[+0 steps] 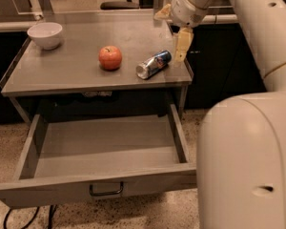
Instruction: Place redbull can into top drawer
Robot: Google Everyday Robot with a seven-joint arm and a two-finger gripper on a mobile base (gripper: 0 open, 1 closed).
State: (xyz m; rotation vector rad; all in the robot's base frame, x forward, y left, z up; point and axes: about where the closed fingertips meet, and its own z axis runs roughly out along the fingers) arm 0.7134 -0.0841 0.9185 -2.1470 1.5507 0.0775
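The redbull can [153, 64] lies on its side on the grey table top [76, 73], near the right edge, its silver top facing front-left. The gripper [182, 45] hangs pointing down just right of the can and slightly behind it, above the table's right edge, apart from the can and holding nothing. The top drawer [62, 193] is pulled wide open below the table top. Its inside is bare and its dark handle [106, 190] sits on the front panel.
A red-orange apple [110, 57] sits left of the can. A white bowl [45, 35] stands at the table's back left. The robot's large white arm [248, 151] fills the right foreground. Dark cables [19, 217] lie on the speckled floor at lower left.
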